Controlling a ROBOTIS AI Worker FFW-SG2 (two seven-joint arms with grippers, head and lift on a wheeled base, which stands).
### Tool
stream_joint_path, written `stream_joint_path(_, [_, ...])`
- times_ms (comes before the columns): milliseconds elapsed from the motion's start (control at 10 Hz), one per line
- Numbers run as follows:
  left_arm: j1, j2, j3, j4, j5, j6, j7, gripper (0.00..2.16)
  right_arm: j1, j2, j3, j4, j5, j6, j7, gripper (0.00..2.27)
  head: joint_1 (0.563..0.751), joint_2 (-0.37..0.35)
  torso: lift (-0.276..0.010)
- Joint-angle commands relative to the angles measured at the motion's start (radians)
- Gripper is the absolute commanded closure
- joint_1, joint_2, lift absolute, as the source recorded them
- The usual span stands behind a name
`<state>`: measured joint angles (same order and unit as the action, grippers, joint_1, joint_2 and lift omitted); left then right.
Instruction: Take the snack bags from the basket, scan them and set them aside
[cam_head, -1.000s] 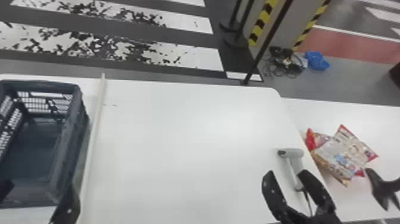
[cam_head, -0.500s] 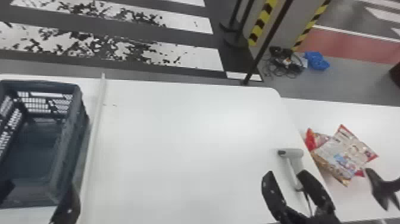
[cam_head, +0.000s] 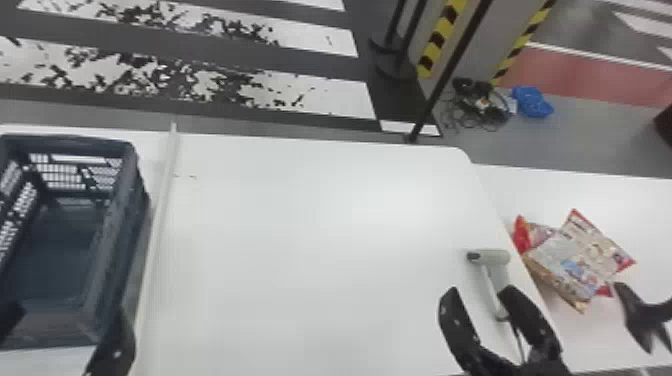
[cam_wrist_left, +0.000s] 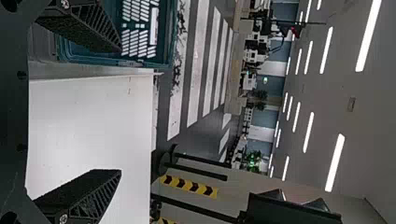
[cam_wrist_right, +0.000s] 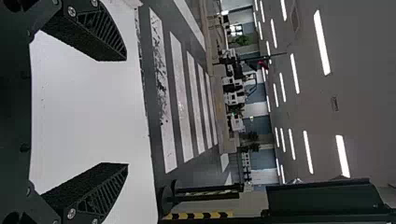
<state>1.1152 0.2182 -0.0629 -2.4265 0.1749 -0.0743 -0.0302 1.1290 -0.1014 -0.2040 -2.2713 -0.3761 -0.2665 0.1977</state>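
My left gripper (cam_head: 61, 325) is at the near end of the dark blue-grey basket (cam_head: 107, 280) on the left, one finger over it and one beside its right wall. The basket's visible floor is bare. In the left wrist view that gripper (cam_wrist_left: 120, 111) is open, with the basket (cam_wrist_left: 172, 37) beyond one finger. My right gripper (cam_head: 479, 292) is open at the grey-white handheld scanner (cam_head: 495, 257), one finger overlapping its handle. In the right wrist view the gripper (cam_wrist_right: 126, 112) has nothing between its fingers. Snack bags (cam_head: 575, 260) overlap in a pile right of the scanner.
A pale strip (cam_head: 159, 230) runs along the white table (cam_head: 310, 240) beside the basket. The bags lie on a second white surface (cam_head: 645, 210) at the right. A black pronged object (cam_head: 642, 312) stands near them. A dark pole (cam_head: 445, 75) rises behind the table.
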Motion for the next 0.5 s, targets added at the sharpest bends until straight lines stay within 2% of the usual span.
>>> stream_joint_path(0, [-0.002,0.000,0.000,0.003,0.005,0.000,0.000,0.07,0.000,0.000,0.000,0.003,-0.001,-0.007,0.000,0.13,0.695,-0.264,-0.075])
stream_joint_path(400, [-0.003,0.000,0.000,0.004,0.008,0.003,-0.004,0.07,0.000,-0.001,0.000,0.006,-0.007,-0.019,0.006,0.13,0.695,-0.266,-0.075])
